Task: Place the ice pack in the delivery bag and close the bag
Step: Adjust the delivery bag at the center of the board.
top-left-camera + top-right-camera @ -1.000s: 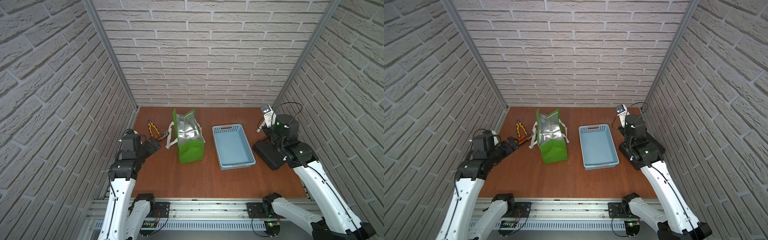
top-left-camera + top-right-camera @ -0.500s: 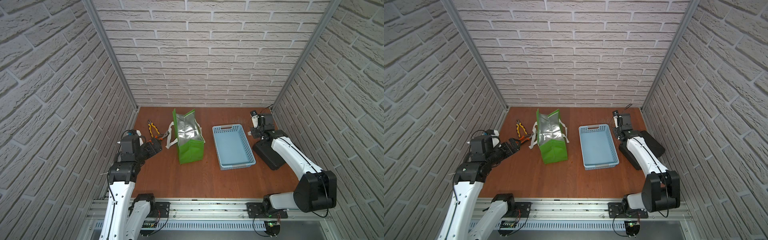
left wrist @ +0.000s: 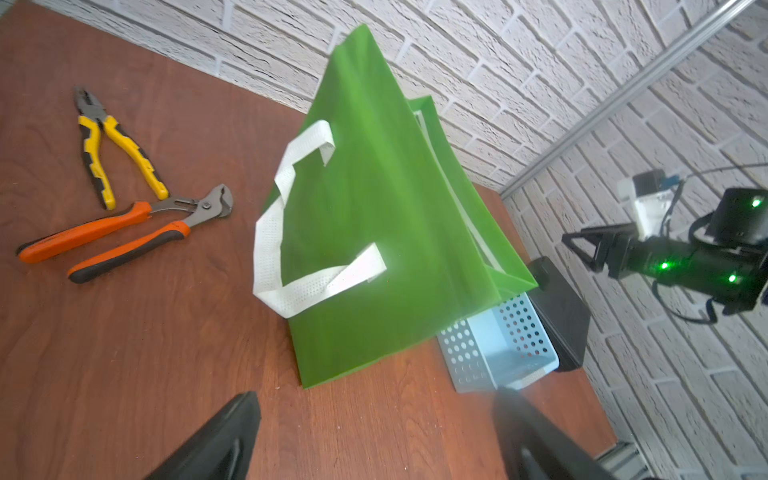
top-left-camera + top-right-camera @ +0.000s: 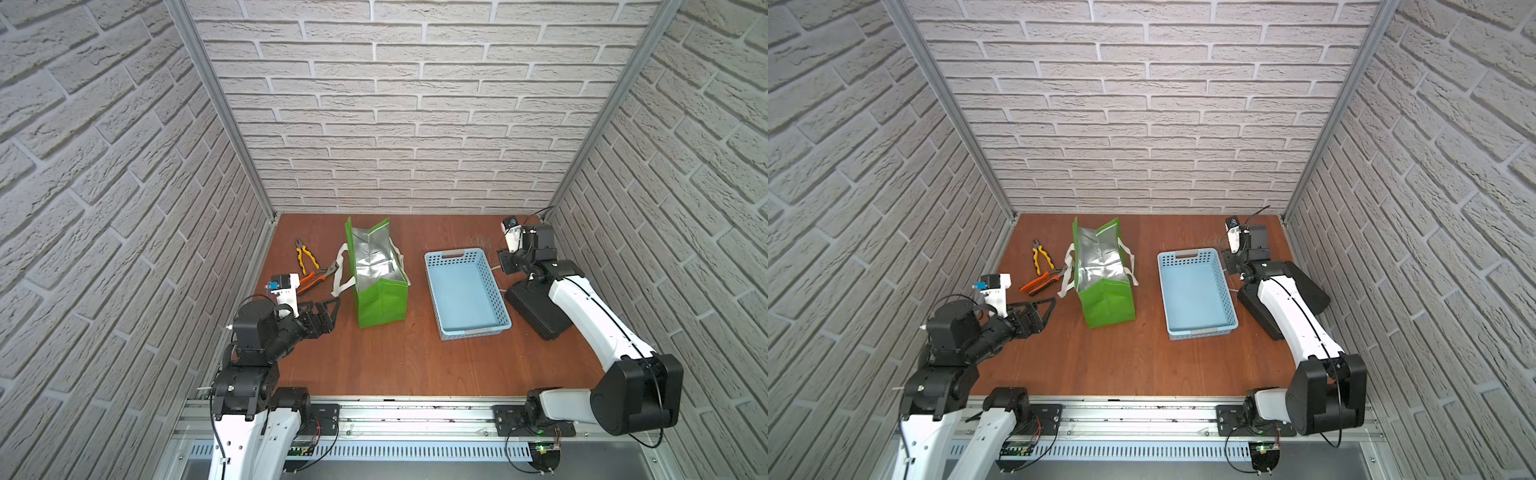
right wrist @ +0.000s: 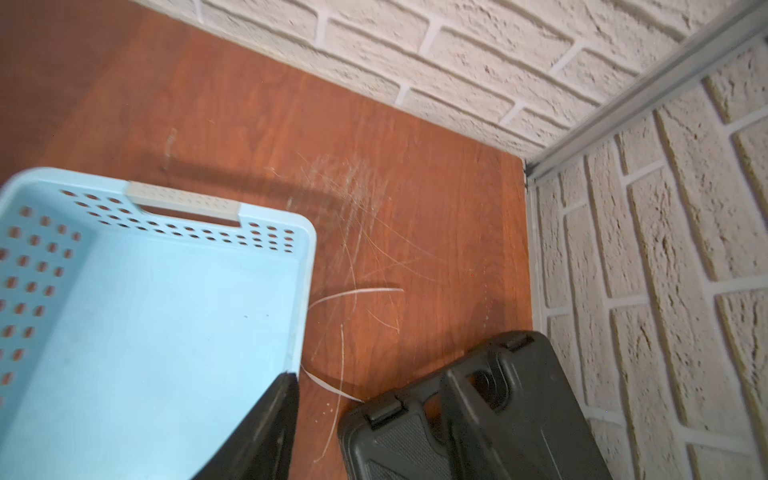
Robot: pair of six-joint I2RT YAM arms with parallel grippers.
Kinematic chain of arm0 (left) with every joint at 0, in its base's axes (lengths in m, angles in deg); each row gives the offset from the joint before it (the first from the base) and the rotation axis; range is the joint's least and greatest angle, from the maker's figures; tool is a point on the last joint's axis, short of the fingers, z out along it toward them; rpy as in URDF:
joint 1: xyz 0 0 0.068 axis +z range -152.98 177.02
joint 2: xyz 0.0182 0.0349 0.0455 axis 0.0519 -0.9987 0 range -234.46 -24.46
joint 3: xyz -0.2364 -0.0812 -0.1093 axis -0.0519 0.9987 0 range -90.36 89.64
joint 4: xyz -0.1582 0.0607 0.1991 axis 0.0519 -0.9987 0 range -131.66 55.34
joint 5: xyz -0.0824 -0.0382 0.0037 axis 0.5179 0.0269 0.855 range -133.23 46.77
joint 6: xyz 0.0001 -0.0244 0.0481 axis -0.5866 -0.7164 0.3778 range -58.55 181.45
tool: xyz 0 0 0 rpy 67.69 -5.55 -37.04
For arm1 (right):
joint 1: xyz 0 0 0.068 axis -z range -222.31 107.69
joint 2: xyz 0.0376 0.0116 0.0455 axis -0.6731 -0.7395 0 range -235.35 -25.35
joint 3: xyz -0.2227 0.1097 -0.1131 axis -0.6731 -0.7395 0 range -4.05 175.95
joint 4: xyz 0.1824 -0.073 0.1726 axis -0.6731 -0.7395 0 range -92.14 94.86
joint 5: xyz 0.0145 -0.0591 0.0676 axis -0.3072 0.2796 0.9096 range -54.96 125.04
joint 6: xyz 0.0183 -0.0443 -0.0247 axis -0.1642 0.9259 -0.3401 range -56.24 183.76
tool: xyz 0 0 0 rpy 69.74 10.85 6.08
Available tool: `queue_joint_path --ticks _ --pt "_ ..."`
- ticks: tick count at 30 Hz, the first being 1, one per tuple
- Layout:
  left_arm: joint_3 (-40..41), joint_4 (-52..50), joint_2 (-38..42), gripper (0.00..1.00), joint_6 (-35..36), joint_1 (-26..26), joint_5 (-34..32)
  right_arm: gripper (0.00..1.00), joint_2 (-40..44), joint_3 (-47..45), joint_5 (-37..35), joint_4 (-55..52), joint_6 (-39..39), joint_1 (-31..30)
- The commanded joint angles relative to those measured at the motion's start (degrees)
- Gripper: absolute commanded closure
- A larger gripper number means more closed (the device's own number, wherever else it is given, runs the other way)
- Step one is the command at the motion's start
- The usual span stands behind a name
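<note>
Delivery bag [image 4: 380, 303] stands open between pliers [image 4: 302, 251] and blue basket [image 4: 455, 258], black case [image 4: 536, 311] beyond; both arms' jaws parted, empty.

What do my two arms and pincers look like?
The left arm and right arm are white shells with black joints and thin black cables. The left pincer and right pincer are black with triangular fingers, each topped by a white camera mount.
</note>
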Motion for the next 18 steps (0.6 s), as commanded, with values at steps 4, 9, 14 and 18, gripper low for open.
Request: queue_joint_path --ticks 4,9,14,18 --pt "6.4 12.0 1.5 0.10 2.7 -9.3 -3.4 0.34 1.4 0.9 22.2 2.6 0.1 -0.5" --pt "9.4 19.7 -3.5 0.11 8.9 -19.5 -16.0 0.32 -1.0 0.3 29.1 3.6 1.3 -2.3" --pt "7.1 24.5 -13.5 0.15 13.7 -23.0 -23.3 0.32 -3.2 0.7 34.3 4.6 3.7 -5.2" --pt "6.4 27.9 -18.7 0.25 15.8 -23.0 -25.1 0.31 -5.1 1.0 36.9 6.2 4.7 -7.3"
